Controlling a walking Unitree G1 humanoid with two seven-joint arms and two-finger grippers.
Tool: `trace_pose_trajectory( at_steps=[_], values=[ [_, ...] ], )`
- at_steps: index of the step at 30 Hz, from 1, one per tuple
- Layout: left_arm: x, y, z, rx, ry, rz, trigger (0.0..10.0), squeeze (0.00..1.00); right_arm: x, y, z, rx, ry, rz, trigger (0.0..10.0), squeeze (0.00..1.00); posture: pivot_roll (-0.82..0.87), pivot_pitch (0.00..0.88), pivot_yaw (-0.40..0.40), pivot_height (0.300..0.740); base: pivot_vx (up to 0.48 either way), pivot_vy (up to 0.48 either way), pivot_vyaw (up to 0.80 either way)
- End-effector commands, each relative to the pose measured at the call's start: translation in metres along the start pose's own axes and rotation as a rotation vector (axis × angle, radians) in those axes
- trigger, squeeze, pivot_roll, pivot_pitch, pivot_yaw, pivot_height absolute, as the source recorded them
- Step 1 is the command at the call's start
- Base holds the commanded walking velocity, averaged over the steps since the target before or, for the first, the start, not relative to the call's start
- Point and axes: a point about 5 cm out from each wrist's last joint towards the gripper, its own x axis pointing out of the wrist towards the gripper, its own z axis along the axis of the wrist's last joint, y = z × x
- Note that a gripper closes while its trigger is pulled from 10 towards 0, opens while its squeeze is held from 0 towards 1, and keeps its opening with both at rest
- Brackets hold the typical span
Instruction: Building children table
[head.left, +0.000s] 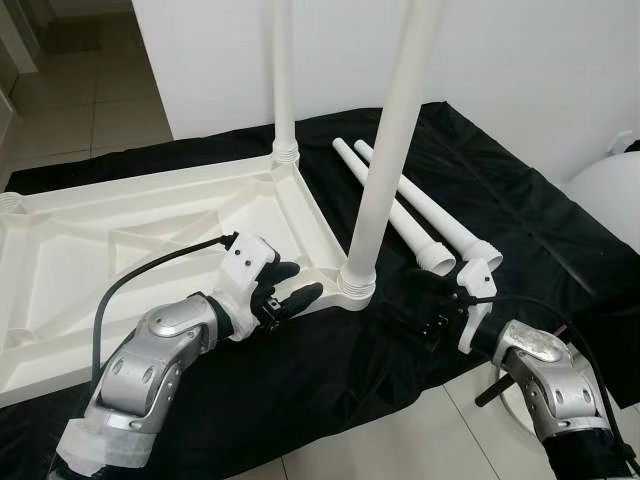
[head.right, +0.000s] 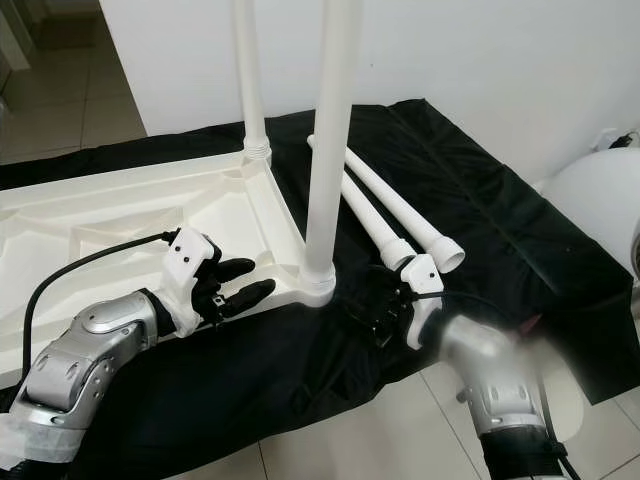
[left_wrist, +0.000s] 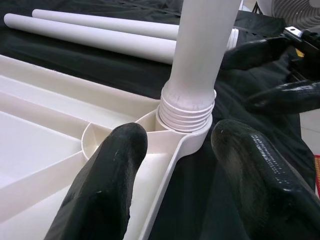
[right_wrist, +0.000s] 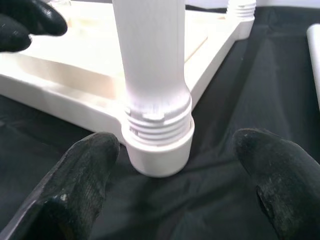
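Upturned white tabletop (head.left: 120, 235), two upright legs (head.left: 385, 150)

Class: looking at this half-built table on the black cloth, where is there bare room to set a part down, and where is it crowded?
Free: the black cloth beyond the two loose legs, and the tabletop underside's open panels. Crowded: the near corner socket, with the left gripper and right gripper open on either side.

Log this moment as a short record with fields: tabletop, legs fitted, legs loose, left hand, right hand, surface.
tabletop: white tabletop lying upside down
legs fitted: near leg and far leg, upright in corner sockets
legs loose: two loose legs lying side by side
left hand: left hand open, over the tabletop edge by the near socket
right hand: right hand open, facing the near socket
surface: black cloth
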Motion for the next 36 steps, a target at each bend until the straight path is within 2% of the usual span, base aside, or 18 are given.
trace_pose_trajectory(
  at_steps=[1,3,9,12,18,29,31,34,35,36],
  values=[
    [-0.003,-0.003,-0.001,0.000,-0.003,-0.023,10.0,0.00,0.002,0.001,-0.003,0.002,0.004,0.001,10.0,0.00,-0.01,0.018,-0.022,0.740,0.000,0.000,0.00],
    [-0.004,-0.011,-0.007,-0.021,0.009,-0.047,10.0,0.00,0.009,0.000,0.000,-0.002,-0.011,0.000,10.0,0.00,-0.01,0.018,-0.022,0.740,0.000,0.000,0.00],
    [-0.005,-0.017,-0.009,-0.045,0.021,-0.075,10.0,0.00,0.015,0.000,0.001,-0.007,-0.018,0.010,10.0,0.00,0.00,0.014,-0.022,0.740,0.000,0.000,0.00],
    [-0.004,-0.021,-0.006,-0.043,0.017,-0.091,10.0,0.00,0.027,-0.003,0.004,-0.033,-0.024,0.006,10.0,0.00,0.00,0.018,-0.023,0.740,0.000,0.000,0.00],
    [0.004,-0.020,0.007,-0.034,-0.032,-0.075,10.0,0.00,0.052,-0.008,0.012,-0.062,-0.053,-0.013,10.0,0.00,0.01,0.032,-0.028,0.740,0.000,0.000,0.00],
    [0.004,-0.024,0.004,-0.066,-0.025,-0.048,10.0,0.00,0.072,-0.012,0.020,-0.081,-0.072,-0.014,10.0,0.00,0.02,0.048,-0.038,0.740,0.000,0.000,0.00],
    [0.004,-0.021,0.000,-0.051,-0.011,0.006,10.0,0.00,0.080,-0.012,0.021,-0.102,-0.066,0.001,10.0,0.00,0.03,0.052,-0.044,0.740,0.000,0.000,0.00],
    [0.005,-0.018,-0.002,-0.052,-0.008,0.028,10.0,0.00,0.081,-0.012,0.021,-0.106,-0.065,0.006,10.0,0.00,0.03,0.052,-0.044,0.740,0.000,0.000,0.00],
    [0.005,-0.015,-0.003,-0.044,-0.002,0.055,10.0,0.00,0.083,-0.012,0.022,-0.113,-0.068,0.013,9.0,0.00,0.03,0.053,-0.049,0.740,0.000,0.000,0.00],
    [0.006,-0.013,-0.004,-0.043,0.003,0.082,10.0,0.00,0.085,-0.013,0.023,-0.121,-0.071,0.019,4.4,0.00,0.03,0.057,-0.053,0.740,0.000,0.000,0.00]
  ],
)
